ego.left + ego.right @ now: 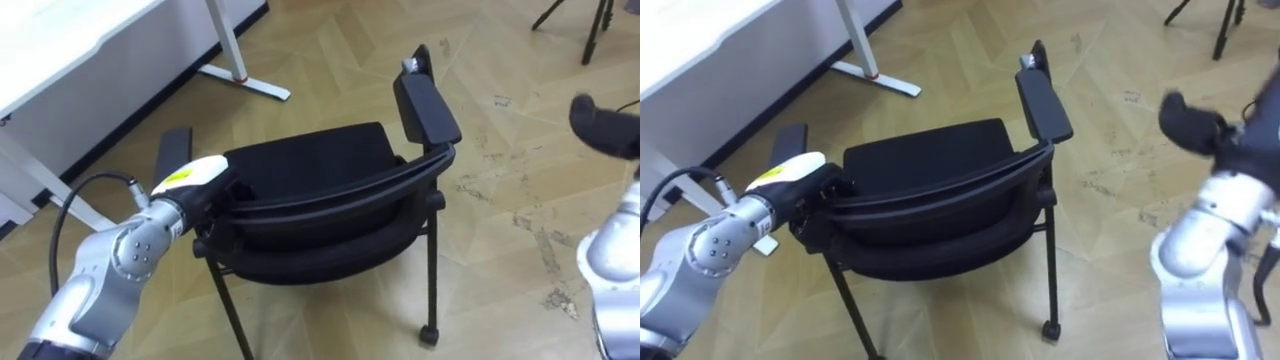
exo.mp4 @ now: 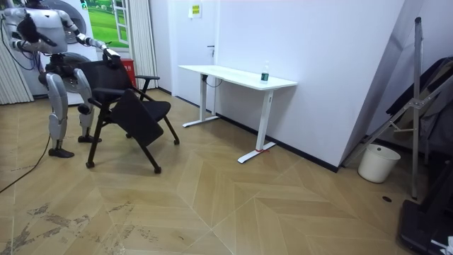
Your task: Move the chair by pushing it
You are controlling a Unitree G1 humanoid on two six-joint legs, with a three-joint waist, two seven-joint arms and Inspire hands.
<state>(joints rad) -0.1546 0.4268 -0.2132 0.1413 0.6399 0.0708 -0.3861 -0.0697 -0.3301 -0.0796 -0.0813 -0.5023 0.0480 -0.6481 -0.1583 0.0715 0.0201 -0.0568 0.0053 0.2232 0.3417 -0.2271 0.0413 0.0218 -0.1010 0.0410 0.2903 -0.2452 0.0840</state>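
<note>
One hand matters here, and it is my left. Furthest left, the white desk [image 1: 70,45] sits up and away, well apart from the chair. Next comes my left hand [image 1: 195,178], at the left end of the chair's back rail [image 1: 330,195]. Its fingers blend into the black frame, so I cannot tell whether they are curled over the rail or simply laid on it. The black chair [image 1: 310,160] stands directly before me, its back towards me and its seat beyond, facing away. The rail runs crosswise, left to right, so I judge the push must go straight away from me, square to the rail. With contact at one end only, I expect the chair would tend to swing rather than travel straight. My right hand [image 1: 605,125] hangs raised far to the right, well clear of the chair and holding nothing; its fingers are too blurred to read.
</note>
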